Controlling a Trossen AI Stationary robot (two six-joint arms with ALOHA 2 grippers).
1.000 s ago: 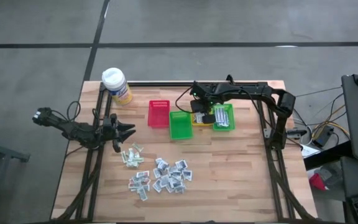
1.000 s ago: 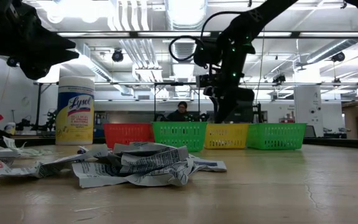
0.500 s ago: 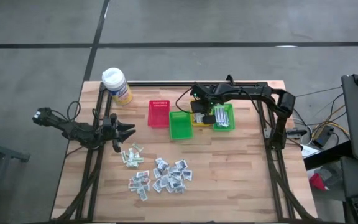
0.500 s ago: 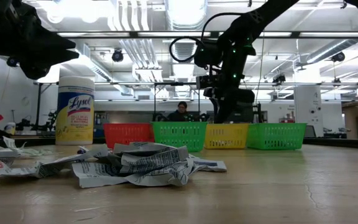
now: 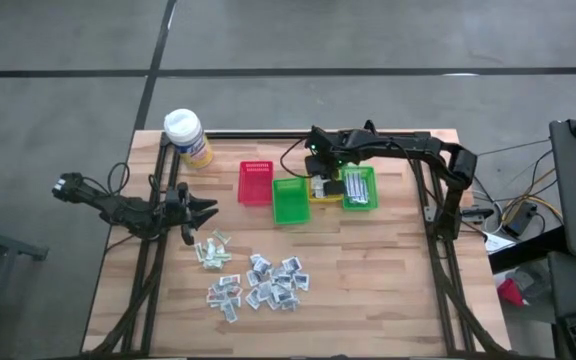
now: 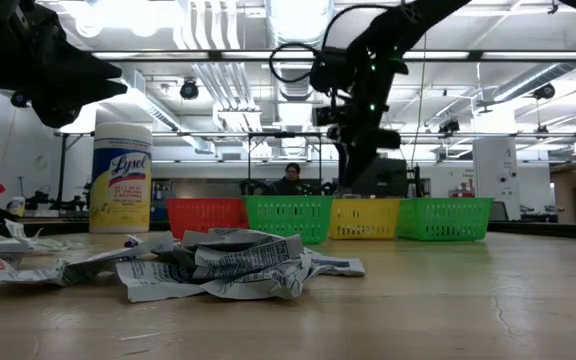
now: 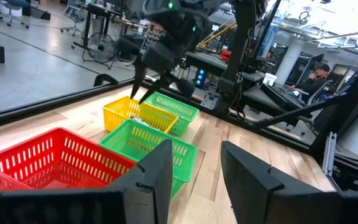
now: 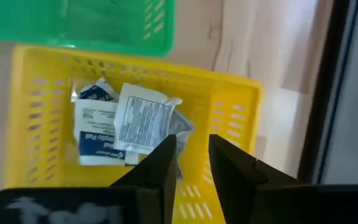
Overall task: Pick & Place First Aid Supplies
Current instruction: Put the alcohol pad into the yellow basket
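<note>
Directly below the right hand (image 8: 191,163), parted and empty, packets (image 8: 126,127) lie in the yellow bin (image 8: 36,74).

My four views, listed.

High view: overhead, facing straight down, far enough to take in the whole table (image 5: 368,270) and floor around it.

Low view: at table-top height at the near edge, facing level across toward the far side; the packet pile (image 6: 218,262) sits close to my lens, the room beyond.

Left wrist view: rides the left arm, facing across the table toward the row of bins, the red bin (image 7: 48,158) nearest.

Right wrist view: rides the right arm, facing steeply down, very close over the yellow bin (image 8: 135,124).

Shared: the yellow bin appears in all four views; high and low both cover the packet pile.
</note>
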